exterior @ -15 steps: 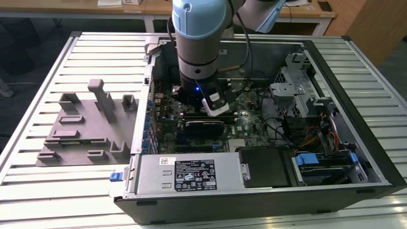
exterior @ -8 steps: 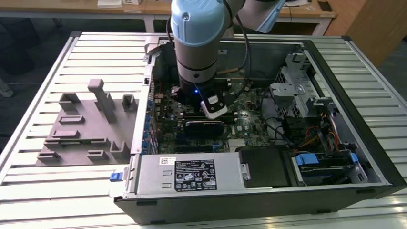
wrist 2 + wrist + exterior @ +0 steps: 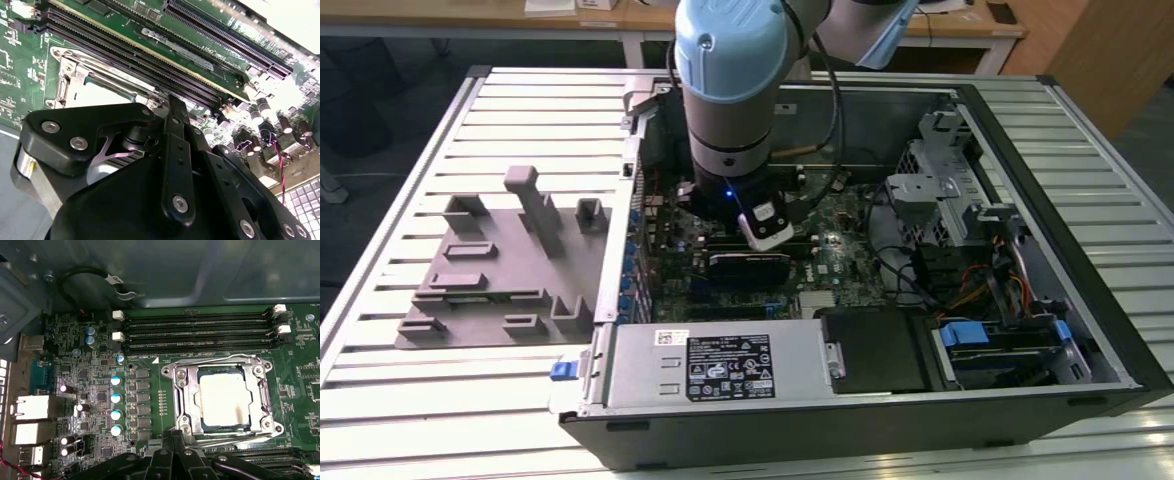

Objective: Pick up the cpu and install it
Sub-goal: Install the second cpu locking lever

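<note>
Looks mostly done to me: the cpu (image 3: 224, 399) sits square in the socket frame (image 3: 181, 390); the hand (image 3: 172, 107) hovers just beside it, pinched narrow, holding nothing.

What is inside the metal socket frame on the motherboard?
In the first wrist view, the cpu lies flat inside the socket frame, its pale shiny top showing. The socket contacts beneath it are covered.

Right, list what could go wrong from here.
1. The chip lies inside the socket frame; if it sits slightly askew, pressing could damage it.
2. The end effector hangs close beside the memory slots, so a sideways move might clip them.
3. The black cable loops nearby and might snag.
</note>
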`<move>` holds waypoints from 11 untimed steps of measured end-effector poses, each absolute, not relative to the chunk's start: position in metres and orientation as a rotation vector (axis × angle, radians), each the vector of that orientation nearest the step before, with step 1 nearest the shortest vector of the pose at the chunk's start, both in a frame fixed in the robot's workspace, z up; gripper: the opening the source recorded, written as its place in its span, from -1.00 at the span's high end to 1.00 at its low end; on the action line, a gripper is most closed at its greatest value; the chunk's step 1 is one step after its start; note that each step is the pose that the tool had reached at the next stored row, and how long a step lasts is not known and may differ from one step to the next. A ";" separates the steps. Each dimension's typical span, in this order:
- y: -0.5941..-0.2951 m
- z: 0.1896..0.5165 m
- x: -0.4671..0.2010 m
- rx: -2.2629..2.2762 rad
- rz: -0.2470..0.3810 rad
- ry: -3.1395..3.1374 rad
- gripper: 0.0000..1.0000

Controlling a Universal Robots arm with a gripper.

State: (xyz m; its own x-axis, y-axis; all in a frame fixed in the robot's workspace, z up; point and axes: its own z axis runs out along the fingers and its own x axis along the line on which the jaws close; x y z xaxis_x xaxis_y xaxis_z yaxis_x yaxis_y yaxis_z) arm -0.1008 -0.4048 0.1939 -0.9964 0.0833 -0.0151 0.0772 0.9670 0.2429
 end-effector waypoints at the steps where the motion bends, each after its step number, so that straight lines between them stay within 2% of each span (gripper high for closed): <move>1: -0.405 0.193 -0.101 0.126 0.383 3.090 0.79; 11: -0.404 0.191 -0.104 0.126 0.383 3.090 0.79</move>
